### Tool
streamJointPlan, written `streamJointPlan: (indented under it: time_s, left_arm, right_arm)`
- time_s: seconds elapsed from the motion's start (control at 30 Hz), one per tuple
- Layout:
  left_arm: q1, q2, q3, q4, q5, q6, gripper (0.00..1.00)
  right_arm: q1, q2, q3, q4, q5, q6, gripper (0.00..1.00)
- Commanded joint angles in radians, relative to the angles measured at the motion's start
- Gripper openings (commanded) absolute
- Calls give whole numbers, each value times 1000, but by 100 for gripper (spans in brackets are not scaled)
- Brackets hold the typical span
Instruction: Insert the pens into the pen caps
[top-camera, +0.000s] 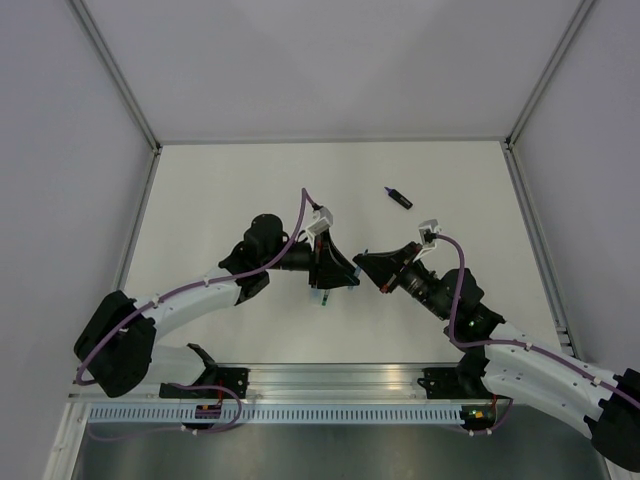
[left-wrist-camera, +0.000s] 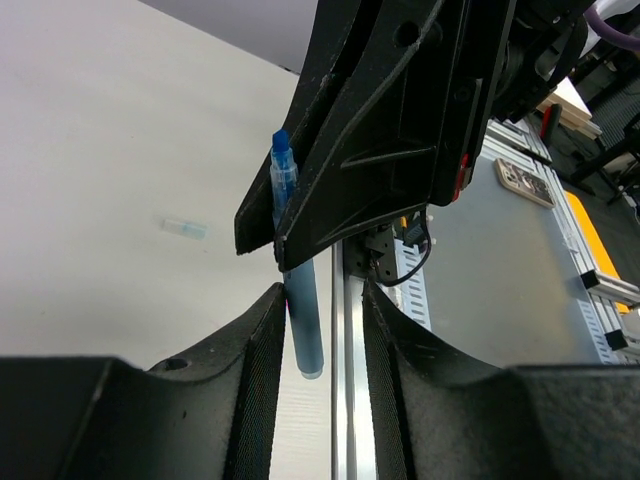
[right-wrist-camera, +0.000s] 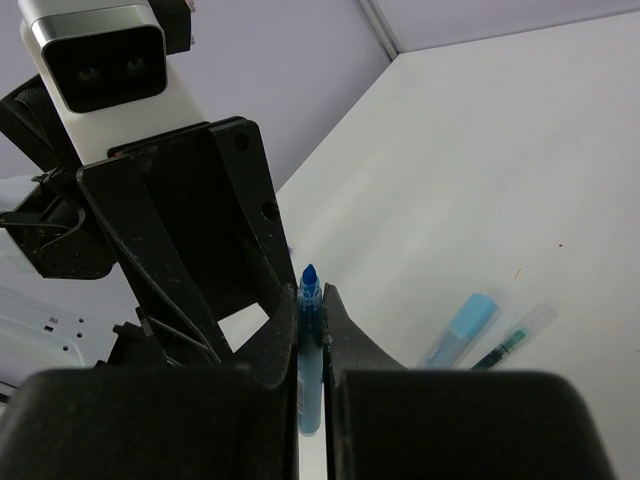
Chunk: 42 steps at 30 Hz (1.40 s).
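Observation:
My right gripper (right-wrist-camera: 311, 292) is shut on a thin blue pen (right-wrist-camera: 309, 385) with its bare blue tip pointing away from me. In the left wrist view this pen (left-wrist-camera: 301, 320) hangs between the fingers of my open left gripper (left-wrist-camera: 324, 290), close to the left finger. The right gripper (left-wrist-camera: 380, 130) fills the top of that view. A pale-blue highlighter (right-wrist-camera: 460, 328) and a thin dark pen (right-wrist-camera: 510, 340) lie side by side on the table. A small pale-blue cap (left-wrist-camera: 186, 229) lies alone on the table. In the top view the two grippers, left (top-camera: 335, 272) and right (top-camera: 365, 262), meet at mid-table.
A black-and-purple marker (top-camera: 398, 198) lies at the back right of the white table (top-camera: 250, 180). The aluminium rail (top-camera: 330, 385) with the arm bases runs along the near edge. Grey walls close in the sides and back.

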Motion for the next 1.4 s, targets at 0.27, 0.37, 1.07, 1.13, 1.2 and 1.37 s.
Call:
streamJointPlan:
  time_s: [0.27, 0.37, 1.07, 1.13, 1.2, 1.37]
  left_arm:
    - [-19, 24, 6, 19, 6, 44, 43]
    - [-24, 34, 9, 16, 6, 47, 43]
    - [-10, 99, 210, -239, 86, 28, 7]
    - [-10, 41, 158, -193, 6, 51, 10]
    - [-7, 16, 135, -173, -4, 68, 8]
    - [1, -5, 164, -289, 4, 84, 2]
  right_arm:
    - [-3, -21, -14, 59, -27, 6, 0]
    - [-5, -23, -16, 60, -27, 6, 0]
    - [-5, -44, 33, -22, -52, -21, 53]
    - [-3, -69, 30, -30, -51, -20, 53]
    - [-3, -81, 35, -61, -43, -17, 53]
    - [-3, -141, 55, -125, -14, -21, 54]
